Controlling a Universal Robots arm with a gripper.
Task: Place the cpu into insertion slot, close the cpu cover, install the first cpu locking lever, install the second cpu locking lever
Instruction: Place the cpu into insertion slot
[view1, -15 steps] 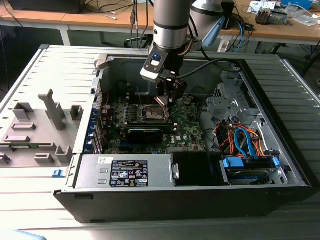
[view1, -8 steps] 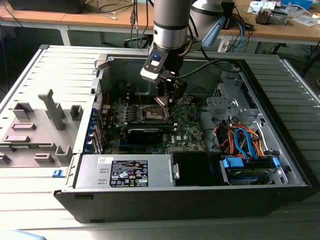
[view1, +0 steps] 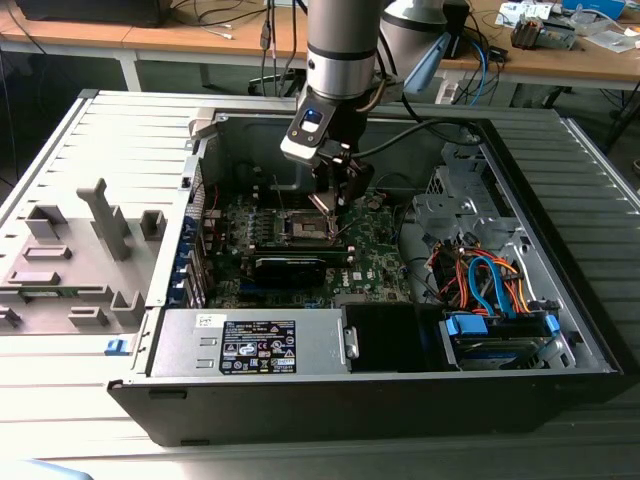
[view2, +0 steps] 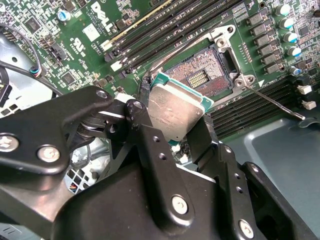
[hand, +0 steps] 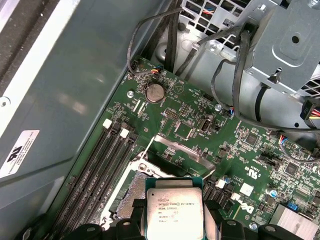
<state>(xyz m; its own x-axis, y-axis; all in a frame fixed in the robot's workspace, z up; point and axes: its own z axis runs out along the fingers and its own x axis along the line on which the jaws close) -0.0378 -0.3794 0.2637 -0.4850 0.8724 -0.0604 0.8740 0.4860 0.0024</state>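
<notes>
Jaws: I see them closed on the small flat square cpu with a silvery-grey top and green edging (view2: 175, 111), pressing on two opposite edges.
Cpu: it hangs tilted just over the socket and partly hides it in both wrist views. I cannot tell whether its lower corner touches.
Insertion slot: the small square socket with a pin-covered centre and silvery metal rim (view2: 197, 77) is uncovered. On the exterior view's clock face it sits close to the jaws, at about 7 o'clock.
Cpu cover: the thin silvery metal frame plate (hand: 175, 145) stands raised at the socket's far edge, not laid down.
Lever: a thin metal rod (view2: 275, 102) angles away from a socket corner, unlatched.
Board: the green motherboard (view1: 380, 260) lies in the open black computer case (view1: 300, 395).
Surroundings: from the socket, the silver power supply box (view1: 320, 340) is at 6 o'clock and the orange and blue cable bundle (view1: 485, 275) at 4 o'clock.
Desk: a grey ribbed desk (view1: 60, 420) carries the case.
</notes>
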